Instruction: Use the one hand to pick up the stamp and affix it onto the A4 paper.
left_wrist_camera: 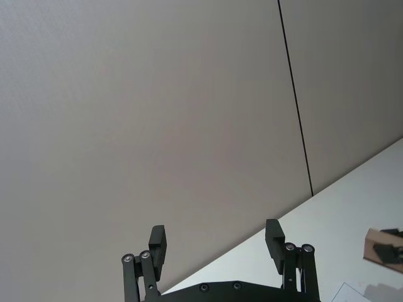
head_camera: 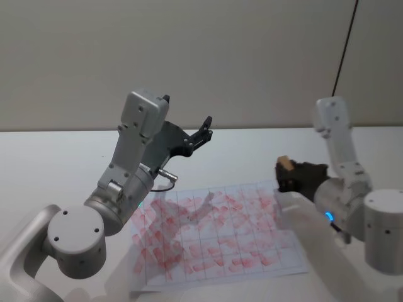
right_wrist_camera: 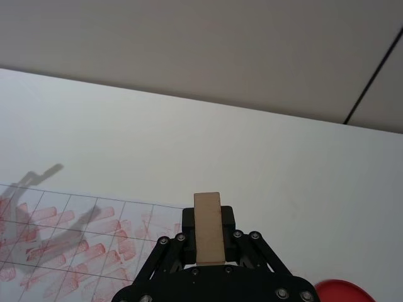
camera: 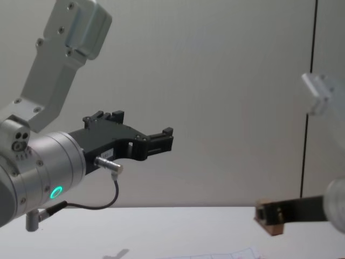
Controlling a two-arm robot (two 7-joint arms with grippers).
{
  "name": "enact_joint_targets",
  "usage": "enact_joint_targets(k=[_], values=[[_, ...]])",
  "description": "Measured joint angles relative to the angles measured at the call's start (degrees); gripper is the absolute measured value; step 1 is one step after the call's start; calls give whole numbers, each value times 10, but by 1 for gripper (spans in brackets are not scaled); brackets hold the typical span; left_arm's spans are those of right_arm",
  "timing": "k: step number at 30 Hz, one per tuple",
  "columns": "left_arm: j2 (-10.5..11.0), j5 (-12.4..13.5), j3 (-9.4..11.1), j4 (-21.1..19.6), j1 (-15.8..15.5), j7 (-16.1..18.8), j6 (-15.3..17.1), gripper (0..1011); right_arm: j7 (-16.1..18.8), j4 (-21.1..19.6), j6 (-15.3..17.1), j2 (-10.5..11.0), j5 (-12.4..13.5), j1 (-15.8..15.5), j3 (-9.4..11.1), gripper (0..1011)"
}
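The stamp (head_camera: 286, 165), a small light wooden block, is clamped in my right gripper (head_camera: 283, 175), which is shut on it just above the table at the far right corner of the A4 paper (head_camera: 214, 234). The sheet lies flat and carries a grid crowded with red stamp marks. In the right wrist view the stamp (right_wrist_camera: 208, 228) stands upright between the black fingers (right_wrist_camera: 228, 217), with the paper (right_wrist_camera: 63, 236) to the left of it. The chest view has the stamp (camera: 268, 218) hanging slightly above the tabletop. My left gripper (head_camera: 204, 128) is raised high over the paper's far side, open and holding nothing (left_wrist_camera: 216, 242).
The white table (head_camera: 56, 163) runs back to a plain wall with a dark vertical seam (head_camera: 345, 47). A red round object (right_wrist_camera: 343, 292) lies close to the right gripper in the right wrist view. The left arm's elbow (head_camera: 75, 242) hangs over the table's near left.
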Motion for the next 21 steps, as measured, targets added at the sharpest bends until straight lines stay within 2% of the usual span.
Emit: enact_joint_targets(k=[8, 21], values=[[0, 0, 0, 0, 0, 0, 0, 1001, 18, 65, 2, -27, -21, 30, -16, 219], [0, 0, 0, 0, 0, 0, 0, 1001, 28, 141, -8, -51, -40, 61, -28, 219]])
